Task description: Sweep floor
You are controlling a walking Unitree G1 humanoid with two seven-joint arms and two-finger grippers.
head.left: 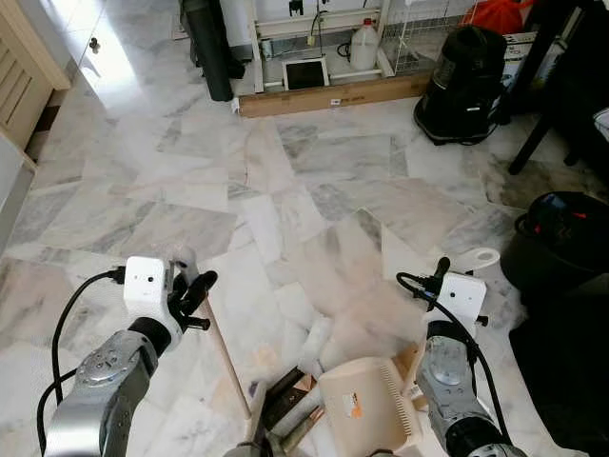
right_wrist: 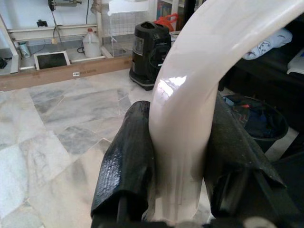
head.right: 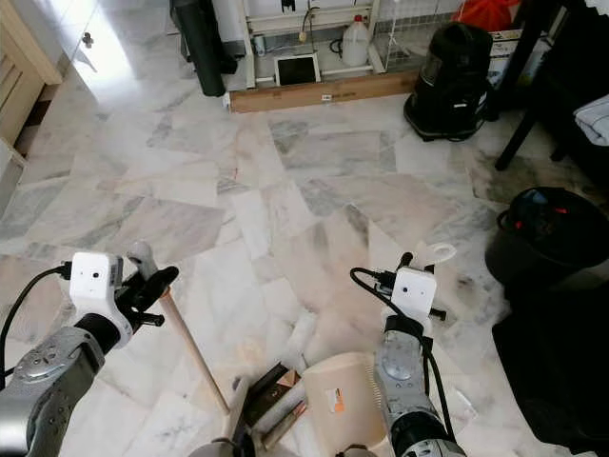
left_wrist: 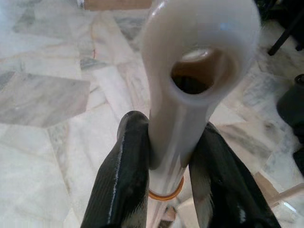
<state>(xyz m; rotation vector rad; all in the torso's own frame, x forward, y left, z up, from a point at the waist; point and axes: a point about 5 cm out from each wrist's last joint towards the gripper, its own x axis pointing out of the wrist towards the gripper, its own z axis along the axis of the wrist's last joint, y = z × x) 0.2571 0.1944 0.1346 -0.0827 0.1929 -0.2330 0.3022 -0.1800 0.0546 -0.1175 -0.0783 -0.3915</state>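
Bright daylight glares off the marble floor (head.left: 105, 57).

Grey-veined white marble floor (head.left: 190, 190), cream dustpan (head.left: 366, 400), seemingly tan-handled broom (head.left: 226, 357)

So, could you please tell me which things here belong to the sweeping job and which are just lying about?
For the job:
- broom in the left gripper
- dustpan in the right gripper

Lying about:
- black bin
- vacuum cleaner
- white jug
- long cardboard box

Black vacuum (head.left: 463, 84), white jug (head.left: 363, 46), black bin (head.left: 559, 240)
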